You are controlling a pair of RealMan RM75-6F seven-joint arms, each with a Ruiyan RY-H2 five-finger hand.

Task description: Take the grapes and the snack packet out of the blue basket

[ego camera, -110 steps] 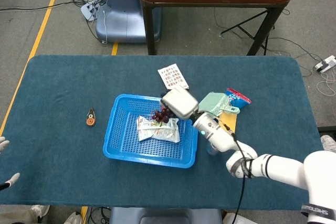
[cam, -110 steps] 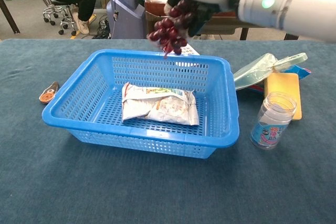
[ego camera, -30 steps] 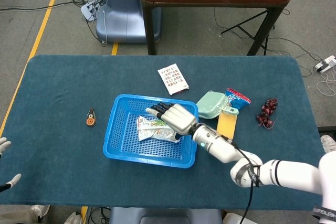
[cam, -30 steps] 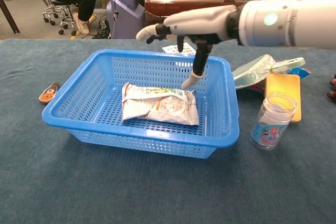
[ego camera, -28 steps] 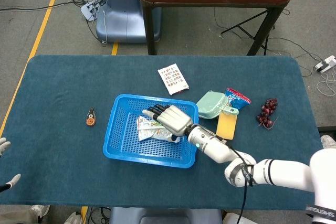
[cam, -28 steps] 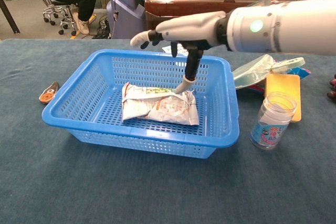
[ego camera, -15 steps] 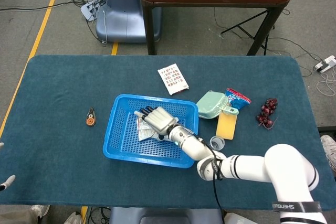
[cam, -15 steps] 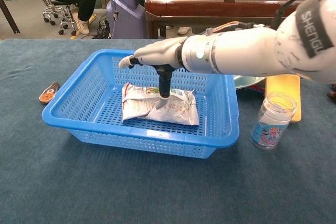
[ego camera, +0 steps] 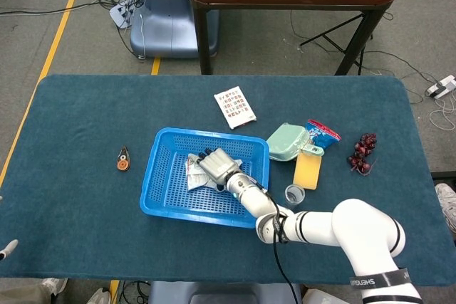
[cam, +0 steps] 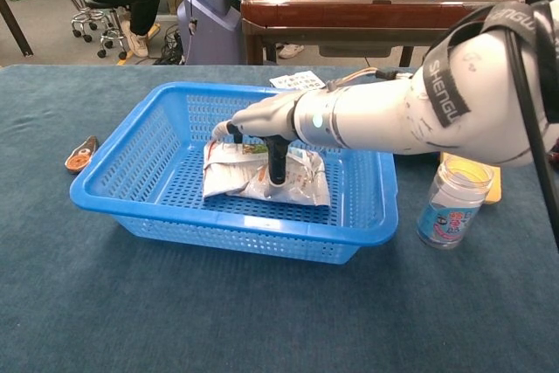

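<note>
The blue basket [ego camera: 153, 176] [cam: 236, 233] stands mid-table with the crumpled snack packet [ego camera: 192, 174] [cam: 231, 176] lying on its floor. My right hand [ego camera: 217, 166] [cam: 271, 115] is down inside the basket on top of the packet. Its thumb presses the packet's middle and its fingers touch the far edge; the packet is not lifted. The dark red grapes [ego camera: 361, 153] lie on the cloth far right, outside the basket. Only a fingertip of my left hand [ego camera: 6, 248] shows at the left edge of the head view.
A small jar [ego camera: 293, 194] [cam: 452, 203] stands just right of the basket, beside a yellow block [ego camera: 306, 169], a green pouch [ego camera: 288, 142] and a blue-red packet [ego camera: 323, 133]. A printed card [ego camera: 234, 107] lies behind the basket, an orange tool [ego camera: 122, 159] [cam: 81, 155] to its left.
My right hand set the grapes on the cloth at right, came back over the basket, moved left and sank onto the snack packet.
</note>
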